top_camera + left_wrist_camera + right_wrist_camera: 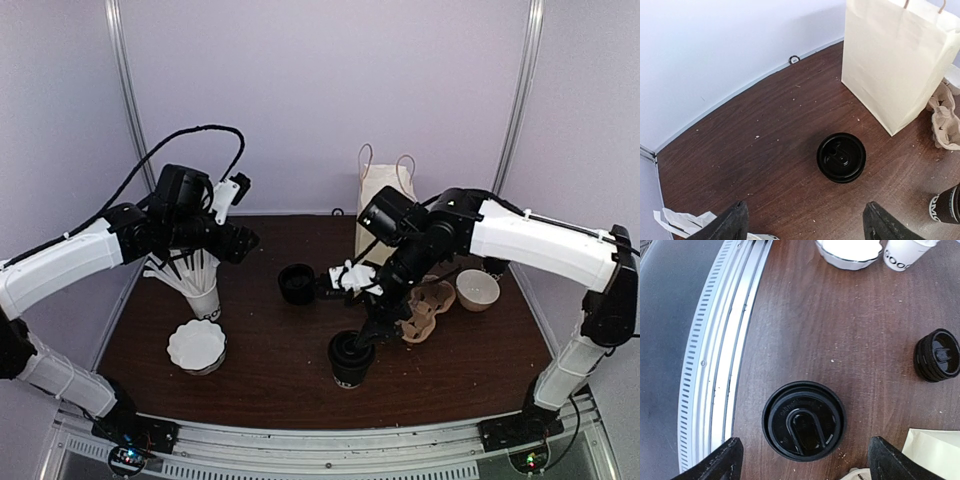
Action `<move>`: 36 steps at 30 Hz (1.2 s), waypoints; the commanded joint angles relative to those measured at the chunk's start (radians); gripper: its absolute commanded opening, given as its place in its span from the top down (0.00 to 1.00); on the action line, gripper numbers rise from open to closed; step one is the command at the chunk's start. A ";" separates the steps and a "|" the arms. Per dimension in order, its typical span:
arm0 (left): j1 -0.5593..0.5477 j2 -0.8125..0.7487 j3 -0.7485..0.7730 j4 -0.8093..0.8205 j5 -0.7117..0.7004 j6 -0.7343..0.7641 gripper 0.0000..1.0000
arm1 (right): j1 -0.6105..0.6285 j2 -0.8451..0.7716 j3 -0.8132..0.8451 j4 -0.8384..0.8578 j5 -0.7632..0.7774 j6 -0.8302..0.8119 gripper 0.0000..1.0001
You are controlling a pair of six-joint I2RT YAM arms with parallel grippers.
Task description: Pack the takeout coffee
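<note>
Gaping empty, left tool (806, 223) and right tool (804, 460) are cropped in wrist views.

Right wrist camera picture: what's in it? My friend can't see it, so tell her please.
A dark takeout coffee cup with a black lid stands on the brown table, seen from above, right under the open right gripper. A stack of black lids sits at the picture's right, and a metal rail runs along the table's edge.
</note>
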 commanded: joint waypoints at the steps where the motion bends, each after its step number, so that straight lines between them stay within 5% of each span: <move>1: -0.009 -0.052 -0.012 0.098 0.035 -0.005 0.17 | 0.060 0.036 0.026 -0.050 0.103 -0.035 0.10; 15: -0.009 -0.041 0.006 0.080 0.114 -0.012 0.18 | 0.097 0.161 0.082 -0.114 0.186 -0.012 0.09; 22: -0.009 -0.036 0.009 0.073 0.115 -0.009 0.18 | 0.102 0.193 0.095 -0.148 0.160 0.000 0.01; 36: -0.009 -0.033 0.008 0.070 0.115 0.005 0.18 | 0.129 0.219 0.092 -0.148 0.181 0.006 0.16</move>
